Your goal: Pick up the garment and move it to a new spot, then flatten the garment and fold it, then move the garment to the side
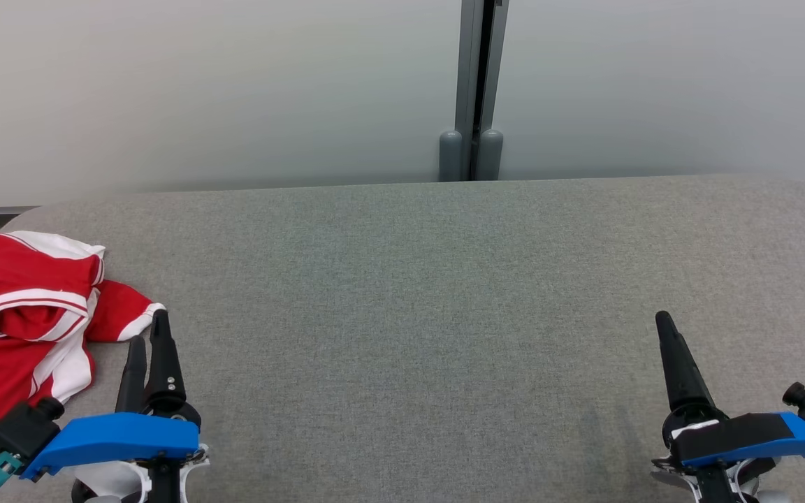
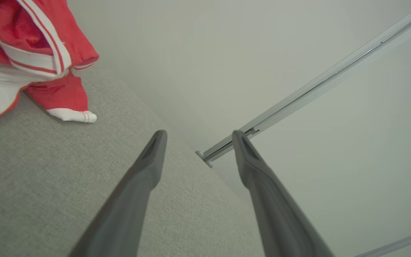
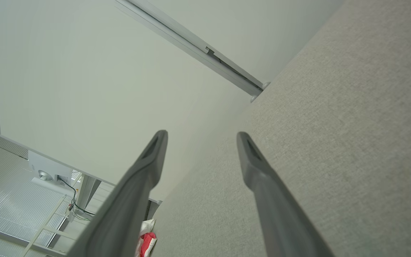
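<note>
A red garment with white stripes and trim (image 1: pixel 22 318) lies crumpled at the far left of the grey fabric surface (image 1: pixel 430 300). One red sleeve with a white cuff sticks out toward my left gripper. That left gripper (image 1: pixel 147 332) stands open at the lower left, just right of the cuff and apart from it. The left wrist view has the garment (image 2: pixel 30 57) at its top left, beyond the open gripper (image 2: pixel 198 134). At the lower right my right gripper (image 1: pixel 662 320) is far from the garment; its wrist view shows it (image 3: pixel 202 134) open and empty, with a bit of the garment (image 3: pixel 147 241) at the bottom.
A pale wall with a grey vertical post (image 1: pixel 474 91) runs behind the surface's far edge. The grey surface spreads wide between the two grippers. Its left end is rounded, close to the garment.
</note>
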